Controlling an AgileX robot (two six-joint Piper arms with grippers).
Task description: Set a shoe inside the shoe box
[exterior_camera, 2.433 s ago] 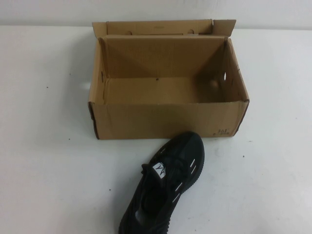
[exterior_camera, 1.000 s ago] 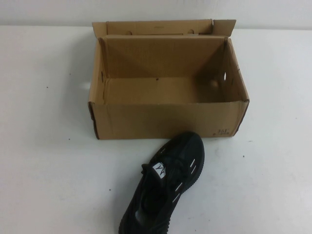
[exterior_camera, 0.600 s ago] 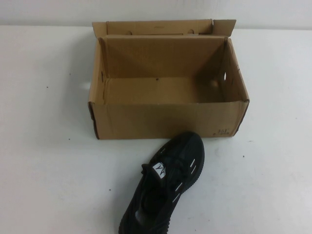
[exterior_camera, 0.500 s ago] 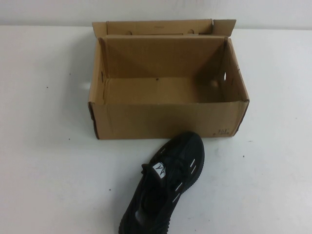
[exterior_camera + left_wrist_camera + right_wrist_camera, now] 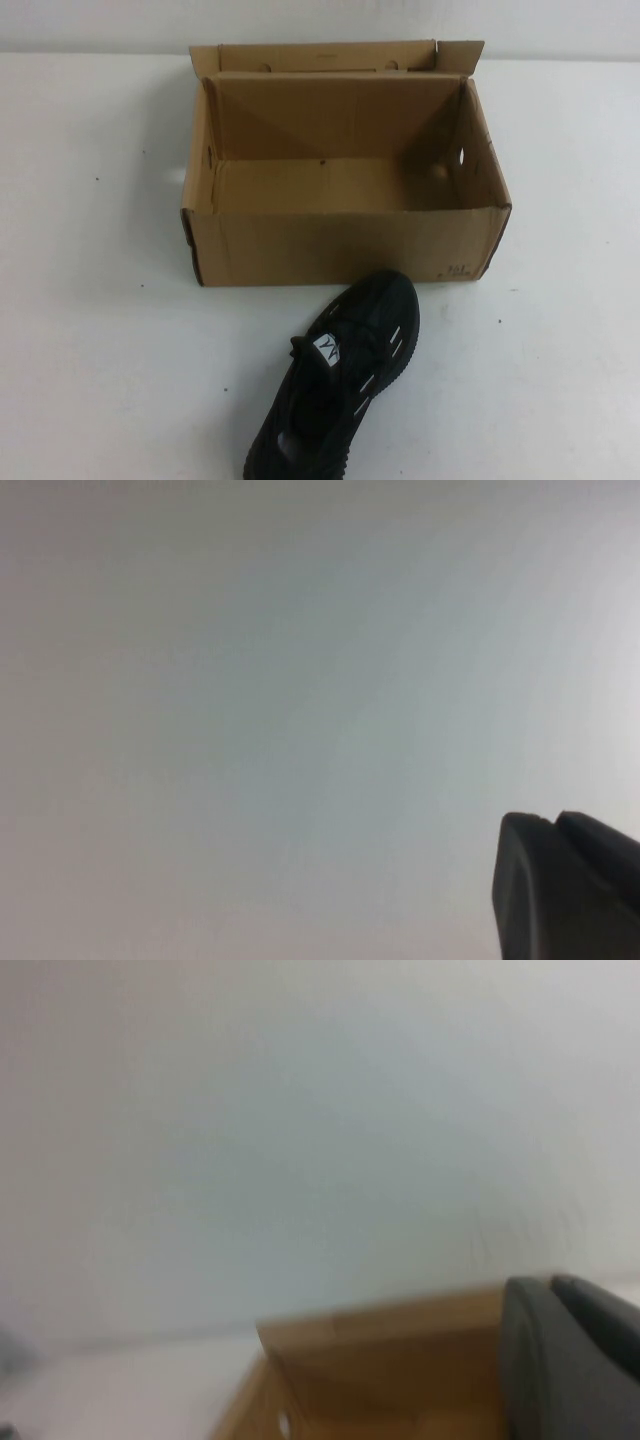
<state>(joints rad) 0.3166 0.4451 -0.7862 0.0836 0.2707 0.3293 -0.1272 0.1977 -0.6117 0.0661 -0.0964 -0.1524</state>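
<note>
The black knit shoe (image 5: 345,375) lies on the white table just in front of the shoe box, toe pointing at the box's front right part, heel at the near edge of the high view. The brown cardboard shoe box (image 5: 340,245) stands open and empty behind it, flaps up at the back. Neither arm shows in the high view. My left gripper (image 5: 550,818) appears only in its wrist view, fingers together, with blank white surface beyond. My right gripper (image 5: 548,1280) appears in its wrist view, fingers together, with a corner of the box (image 5: 380,1360) beyond it.
The white table (image 5: 110,350) spreads to the left and right of the box and the shoe. A pale wall runs along the back edge.
</note>
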